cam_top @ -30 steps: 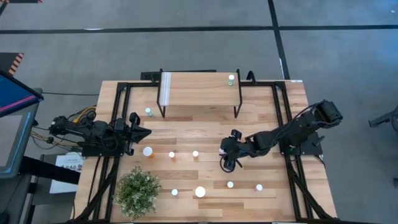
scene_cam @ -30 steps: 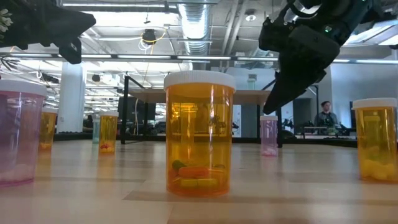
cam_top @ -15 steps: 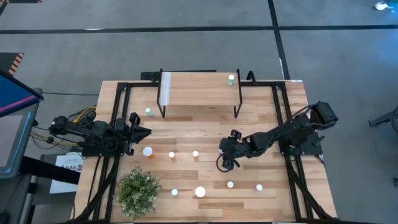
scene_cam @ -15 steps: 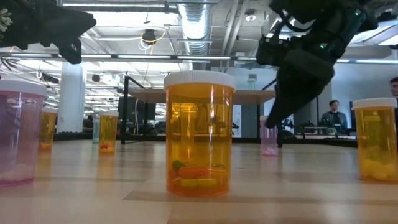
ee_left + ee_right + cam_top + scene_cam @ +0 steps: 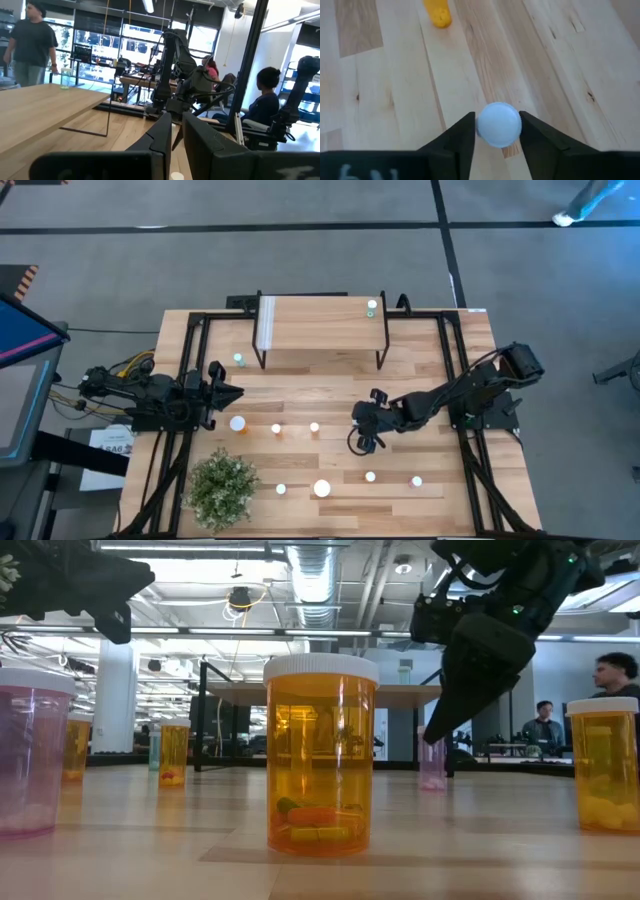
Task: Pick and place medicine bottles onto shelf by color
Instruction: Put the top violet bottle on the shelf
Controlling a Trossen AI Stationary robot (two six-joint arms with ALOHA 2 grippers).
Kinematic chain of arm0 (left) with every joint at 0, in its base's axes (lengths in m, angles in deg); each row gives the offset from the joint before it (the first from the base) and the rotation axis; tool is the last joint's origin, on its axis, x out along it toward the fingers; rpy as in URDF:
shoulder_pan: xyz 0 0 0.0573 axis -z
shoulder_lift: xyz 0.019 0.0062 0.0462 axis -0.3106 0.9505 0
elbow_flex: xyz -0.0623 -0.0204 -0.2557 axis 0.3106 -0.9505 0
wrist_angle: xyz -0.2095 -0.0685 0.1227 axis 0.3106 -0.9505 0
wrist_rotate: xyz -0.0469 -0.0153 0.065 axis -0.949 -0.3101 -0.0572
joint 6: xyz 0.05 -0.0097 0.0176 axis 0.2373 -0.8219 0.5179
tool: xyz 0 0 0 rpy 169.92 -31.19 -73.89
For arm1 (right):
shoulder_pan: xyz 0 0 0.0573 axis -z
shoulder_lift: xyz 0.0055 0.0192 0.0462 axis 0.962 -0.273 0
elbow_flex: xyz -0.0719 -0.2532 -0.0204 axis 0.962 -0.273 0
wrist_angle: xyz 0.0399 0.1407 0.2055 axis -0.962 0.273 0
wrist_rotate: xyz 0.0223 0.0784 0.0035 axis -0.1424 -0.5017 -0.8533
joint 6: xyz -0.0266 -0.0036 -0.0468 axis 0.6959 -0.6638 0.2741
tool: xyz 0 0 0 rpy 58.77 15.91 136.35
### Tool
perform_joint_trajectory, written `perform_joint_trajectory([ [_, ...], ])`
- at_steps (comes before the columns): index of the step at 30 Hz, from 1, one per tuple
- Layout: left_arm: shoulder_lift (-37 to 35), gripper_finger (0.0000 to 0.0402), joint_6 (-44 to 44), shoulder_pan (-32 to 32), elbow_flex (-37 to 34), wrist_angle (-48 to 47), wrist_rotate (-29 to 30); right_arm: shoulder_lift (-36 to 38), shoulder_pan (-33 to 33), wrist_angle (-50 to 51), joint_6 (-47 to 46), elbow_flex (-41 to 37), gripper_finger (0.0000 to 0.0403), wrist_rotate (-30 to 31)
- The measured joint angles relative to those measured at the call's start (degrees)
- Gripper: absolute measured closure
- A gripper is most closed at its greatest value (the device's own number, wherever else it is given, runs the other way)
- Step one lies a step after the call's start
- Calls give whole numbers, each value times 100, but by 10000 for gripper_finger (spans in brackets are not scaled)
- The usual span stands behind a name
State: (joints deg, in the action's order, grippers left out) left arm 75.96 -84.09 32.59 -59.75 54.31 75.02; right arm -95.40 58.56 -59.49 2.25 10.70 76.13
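Observation:
A small pink medicine bottle (image 5: 433,762) with a white cap (image 5: 499,125) stands on the table right of centre. My right gripper (image 5: 362,442) is down over it, shut on the cap. The arm hides the bottle in the high view. The shelf (image 5: 320,323) stands at the far edge with one green bottle (image 5: 372,306) on its right end. Other bottles stand on the table: a teal one (image 5: 239,360), orange ones (image 5: 277,429) (image 5: 314,427), and a large orange one (image 5: 320,755). My left gripper (image 5: 228,392) hovers shut at the left. My right gripper pinches the pink bottle's white cap (image 5: 499,125) between its two fingers (image 5: 465,137), one on each side. The fingers slant down at it from the table's right side. The bottle stands upright with its base on the table.
A green bushy plant (image 5: 221,488) sits at the near left. More white-capped bottles stand along the near edge (image 5: 281,489) (image 5: 322,489) (image 5: 370,476) (image 5: 417,480), and a larger one (image 5: 238,423) left of centre. People show in the room beyond the table.
My right gripper has edged a little down and toward the table's left, onto the pink bottle. In the low view its finger now covers the cap that showed a second ago. The bottle has stayed where it was.

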Motion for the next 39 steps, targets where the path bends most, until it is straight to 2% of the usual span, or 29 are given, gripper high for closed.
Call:
perform_joint_trajectory([
  [7,0,367,0,1,0,0,1,2,0,-4,42,0,282,2],
  [17,0,367,0,1,0,-2,1,116,0,62,232,211,267,-15],
  [32,-1,367,-13,0,0,-3,1,175,39,641,1283,1377,271,-15],
  [39,-2,367,-4,1,0,-2,1,689,255,811,1593,1514,271,-13],
])
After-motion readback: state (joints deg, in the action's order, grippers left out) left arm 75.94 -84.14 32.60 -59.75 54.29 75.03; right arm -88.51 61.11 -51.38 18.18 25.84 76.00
